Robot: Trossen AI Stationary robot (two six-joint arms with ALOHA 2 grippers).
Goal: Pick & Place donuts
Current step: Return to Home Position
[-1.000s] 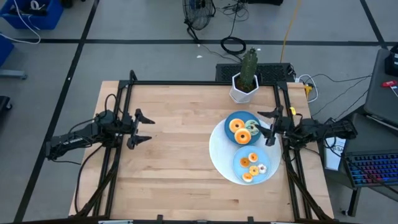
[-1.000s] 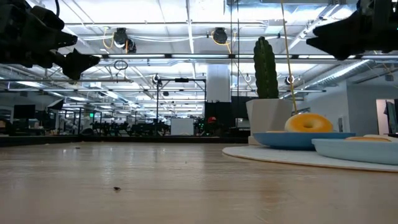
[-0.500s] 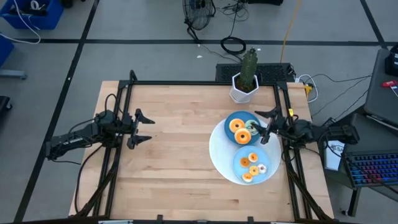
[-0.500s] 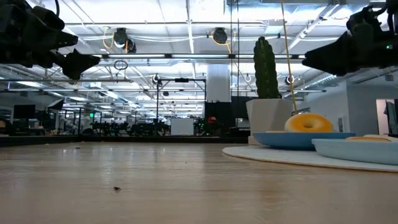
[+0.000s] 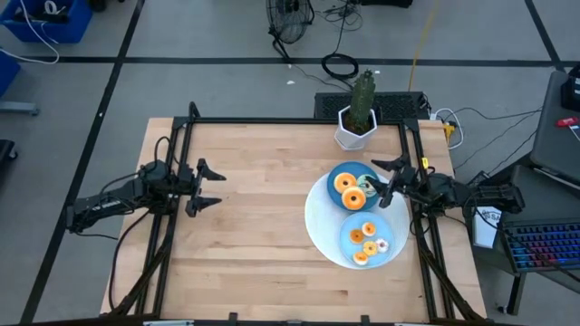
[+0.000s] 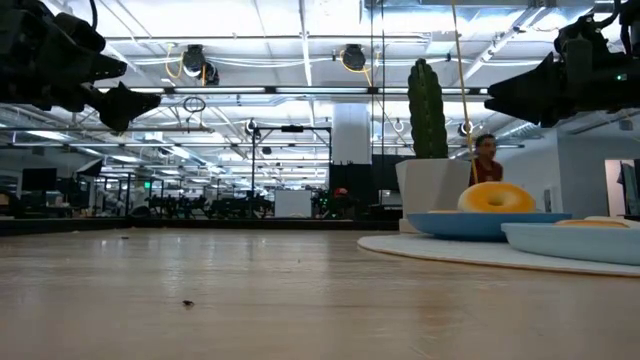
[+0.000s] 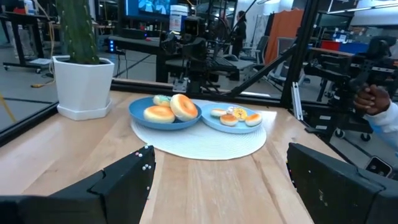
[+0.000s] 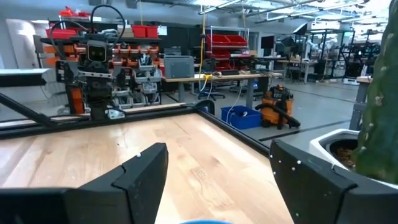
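Several small toy donuts lie on two blue plates on a large white disc (image 5: 317, 222) at the table's right. The far plate (image 5: 337, 169) carries two orange donuts (image 5: 344, 183) and a pale green one (image 5: 367, 184). The near plate (image 5: 388, 232) carries several smaller donuts (image 5: 362, 243). The left wrist view shows both sets, the far-plate donuts (image 7: 171, 109) and the near-plate donuts (image 7: 236, 117). My right gripper (image 5: 381, 182) is open and hovers above the far plate's right edge, high up in the low view (image 6: 520, 95). My left gripper (image 5: 216, 187) is open and waits above the table's left side.
A cactus in a white pot (image 5: 356, 122) stands at the far edge, just beyond the plates. Bare wood (image 5: 263, 217) spans the table's middle and left. Black frame rails (image 5: 177, 226) run along both sides. A person (image 6: 485, 160) shows in the room behind.
My right gripper has moved a little toward the table's left and slightly down, coming over the far plate's right edge, still open. A person has come into the background of the low view. The donuts have stayed put.
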